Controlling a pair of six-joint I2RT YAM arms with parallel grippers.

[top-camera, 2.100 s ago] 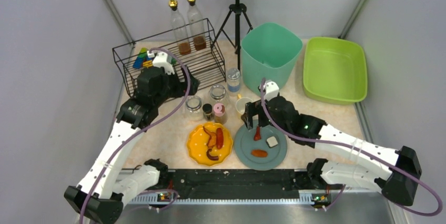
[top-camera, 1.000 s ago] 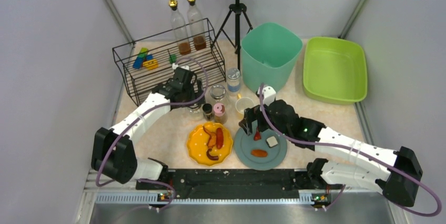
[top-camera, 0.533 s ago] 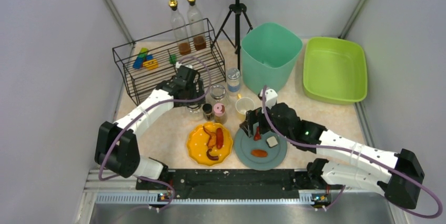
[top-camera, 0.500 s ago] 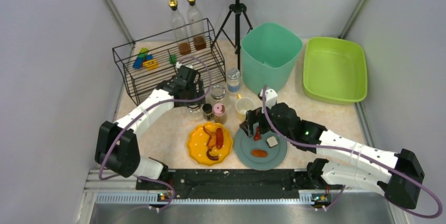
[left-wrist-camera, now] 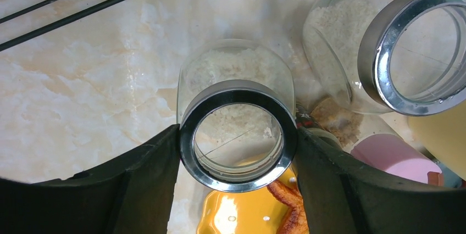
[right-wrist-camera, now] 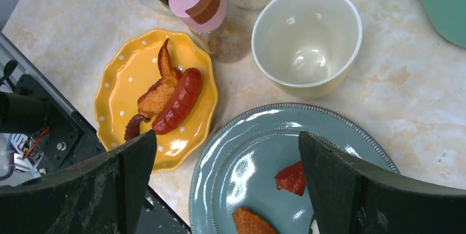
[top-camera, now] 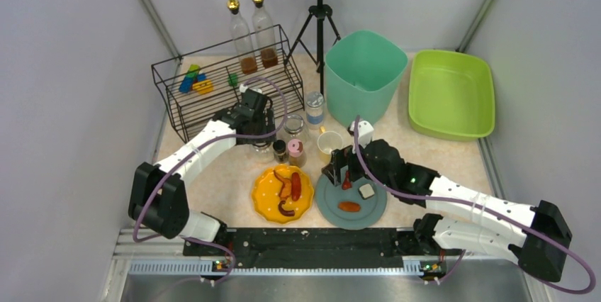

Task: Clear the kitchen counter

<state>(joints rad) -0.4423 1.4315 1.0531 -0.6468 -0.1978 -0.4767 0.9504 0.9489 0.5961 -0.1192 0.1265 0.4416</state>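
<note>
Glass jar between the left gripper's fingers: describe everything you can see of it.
The small glass jar is clear and round-bodied, partly filled with white grains, topped by a shiny metal ring. It stands upright on the kitchen counter, close beside a larger jar. The left gripper straddles it, black fingers right at the ring on both sides; firm grip unclear.

The left fingers [left-wrist-camera: 148, 179] stand close on both sides of the small jar [left-wrist-camera: 236, 135], so no room is left there. A larger jar [left-wrist-camera: 406, 53], a pink-lidded shaker [left-wrist-camera: 387, 154] and the wire rack [top-camera: 177, 96] hem it in. Bare desk [top-camera: 220, 174] lies left of the yellow plate [top-camera: 261, 196].
</note>
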